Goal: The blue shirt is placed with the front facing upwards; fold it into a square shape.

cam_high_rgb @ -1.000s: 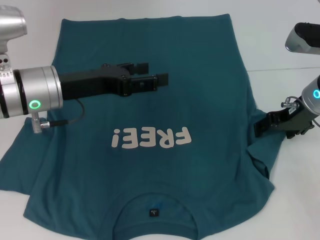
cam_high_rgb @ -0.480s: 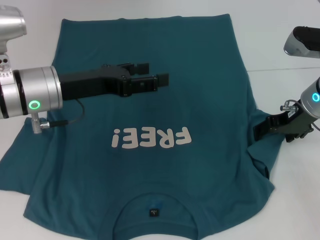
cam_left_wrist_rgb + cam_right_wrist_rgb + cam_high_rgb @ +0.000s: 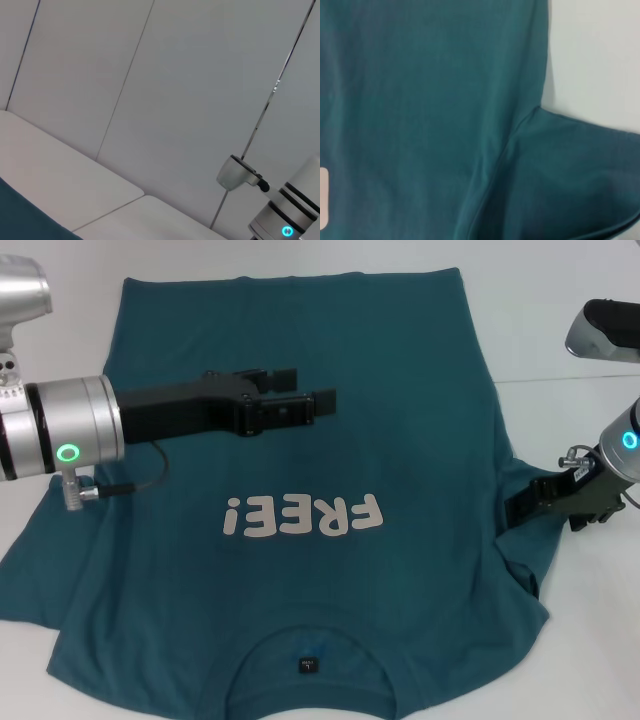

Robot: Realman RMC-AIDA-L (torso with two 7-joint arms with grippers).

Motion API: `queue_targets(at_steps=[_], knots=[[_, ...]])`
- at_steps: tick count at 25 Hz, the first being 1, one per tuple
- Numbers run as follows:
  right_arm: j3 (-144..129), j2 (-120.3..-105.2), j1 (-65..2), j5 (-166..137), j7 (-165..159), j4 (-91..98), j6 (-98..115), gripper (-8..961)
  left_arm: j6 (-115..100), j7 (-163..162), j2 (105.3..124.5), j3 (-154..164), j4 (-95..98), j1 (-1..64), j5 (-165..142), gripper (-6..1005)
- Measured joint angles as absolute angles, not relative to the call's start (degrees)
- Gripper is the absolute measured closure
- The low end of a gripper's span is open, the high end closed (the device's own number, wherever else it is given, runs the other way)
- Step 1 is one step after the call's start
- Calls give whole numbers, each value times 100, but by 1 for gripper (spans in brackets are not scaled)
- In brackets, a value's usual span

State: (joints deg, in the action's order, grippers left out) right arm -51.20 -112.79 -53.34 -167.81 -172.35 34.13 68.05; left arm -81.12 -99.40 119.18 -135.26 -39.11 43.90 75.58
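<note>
Both claws sit over the blue shirt point(image 3: 300, 470), spread face-up on our bench point(image 3: 560, 330): left claw point(image 3: 305, 390) apart at centre, right claw point(image 3: 522, 510), state unclear, at three o'clock; a shallow sleeve pinch might slip.

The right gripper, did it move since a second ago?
Yes. The right gripper has slid down toward the collar end of the blue shirt, along its sleeve edge, judged against the FREE! print, which stayed put.

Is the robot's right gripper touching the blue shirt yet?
Cannot tell. In the head view the right gripper overlaps the blue shirt's sleeve, but neither contact nor a gap shows plainly.
</note>
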Motion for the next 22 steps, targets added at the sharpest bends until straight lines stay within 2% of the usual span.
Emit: queue_targets(at_steps=[10,15,22], knots=[[-5110,-11294,-5335,-16778,-17235,3410,6826,101,-8112,-9941,11935,-13526,-3911,4368,7600,154],[-5065,-11283,-5335,-16787,-17239,3410,6851,324,-8112,-9940,11936,-13526,-3911,4368,7603,153],[-5044,-11275,-5323,-16771,-17241,3410,6834,388,-8112,-9936,11935,-13526,-3911,4373,7609,153]])
